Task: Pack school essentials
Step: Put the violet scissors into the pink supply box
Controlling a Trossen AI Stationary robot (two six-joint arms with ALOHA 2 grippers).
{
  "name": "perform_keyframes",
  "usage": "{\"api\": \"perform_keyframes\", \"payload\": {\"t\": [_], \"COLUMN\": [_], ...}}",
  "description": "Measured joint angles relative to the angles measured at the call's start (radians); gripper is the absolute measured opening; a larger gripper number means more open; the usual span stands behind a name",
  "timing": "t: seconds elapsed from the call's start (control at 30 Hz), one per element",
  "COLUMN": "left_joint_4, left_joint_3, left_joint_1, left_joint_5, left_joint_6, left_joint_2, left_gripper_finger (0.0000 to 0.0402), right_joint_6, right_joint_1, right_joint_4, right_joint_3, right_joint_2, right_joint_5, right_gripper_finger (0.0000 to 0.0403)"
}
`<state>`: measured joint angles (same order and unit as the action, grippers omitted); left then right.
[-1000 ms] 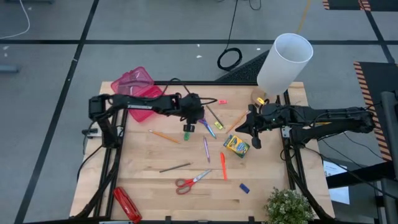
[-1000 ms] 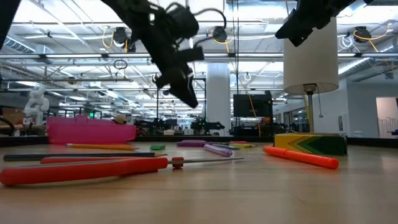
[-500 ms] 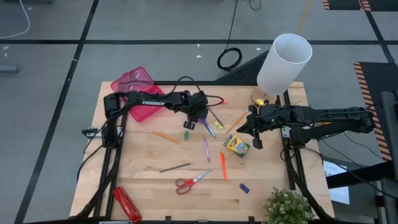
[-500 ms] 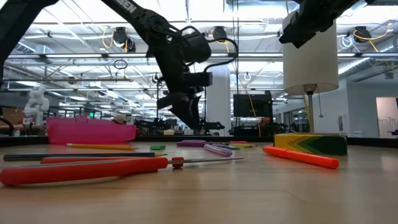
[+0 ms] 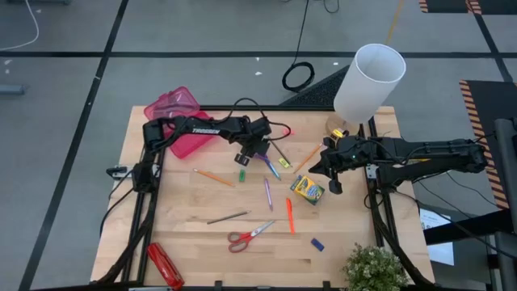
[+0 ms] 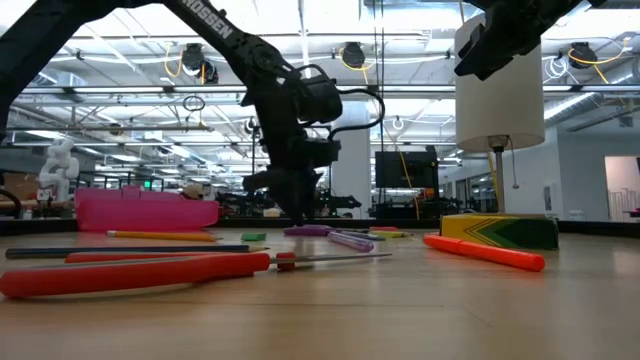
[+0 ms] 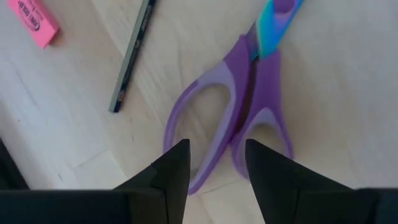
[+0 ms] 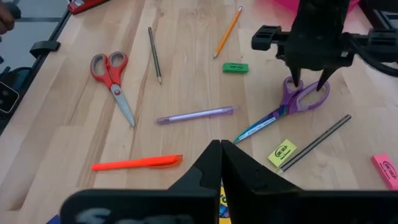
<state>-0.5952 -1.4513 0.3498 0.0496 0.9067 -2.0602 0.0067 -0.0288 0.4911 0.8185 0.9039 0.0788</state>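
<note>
The purple-handled scissors (image 7: 255,99) lie flat on the table's far middle, blades toward the right. My left gripper (image 7: 214,149) points down over their handle loops (image 8: 303,96), open, one finger on each side. My right gripper (image 8: 221,146) hovers shut above the table's right side, by the green-yellow crayon box (image 5: 307,190). Red scissors (image 5: 249,236), an orange marker (image 5: 289,216), a purple pen (image 5: 267,194), pencils (image 5: 212,177) and small erasers (image 5: 241,174) lie loose on the wood. My left gripper stands over the purple scissors' handle loops (image 7: 205,118) from above, fingers pointing down. I cannot tell whether the fingertips touch the loops. The scissors lie flat on the table.
A pink container (image 5: 179,121) sits at the far left corner. A white lamp (image 5: 369,81) stands at the far right, a plant (image 5: 374,271) at the near right corner. A long red stapler-like object (image 5: 164,265) lies at the near left.
My left gripper has gone a little toward the table's right edge and far down, from well above the table to just over the purple scissors' handles, turning to point straight down.
</note>
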Motion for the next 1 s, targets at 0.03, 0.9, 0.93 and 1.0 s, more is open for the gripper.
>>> {"api": "perform_keyframes", "payload": {"t": [0.03,0.9,0.93,1.0], "left_joint_4": [0.000,0.015,0.015,0.015], "left_joint_3": [0.000,0.002,0.002,0.002], "left_joint_1": [0.004,0.022,0.022,0.022], "left_joint_5": [-0.003,-0.005,-0.005,-0.004], "left_joint_6": [0.003,0.001,0.000,-0.008], "left_joint_2": [0.000,-0.025,-0.025,-0.025], "left_gripper_finger": [0.0159,0.0090,0.0090,0.0089], "right_joint_6": [0.000,0.000,0.000,0.000], "right_joint_1": [0.000,0.000,0.000,0.000], "right_joint_4": [0.000,0.000,0.000,0.000], "right_joint_3": [0.000,0.001,0.001,0.001], "right_joint_2": [0.000,0.000,0.000,0.000], "right_joint_5": [0.000,0.000,0.000,0.000], "right_gripper_finger": [0.0000,0.0000,0.0000,0.0000]}}
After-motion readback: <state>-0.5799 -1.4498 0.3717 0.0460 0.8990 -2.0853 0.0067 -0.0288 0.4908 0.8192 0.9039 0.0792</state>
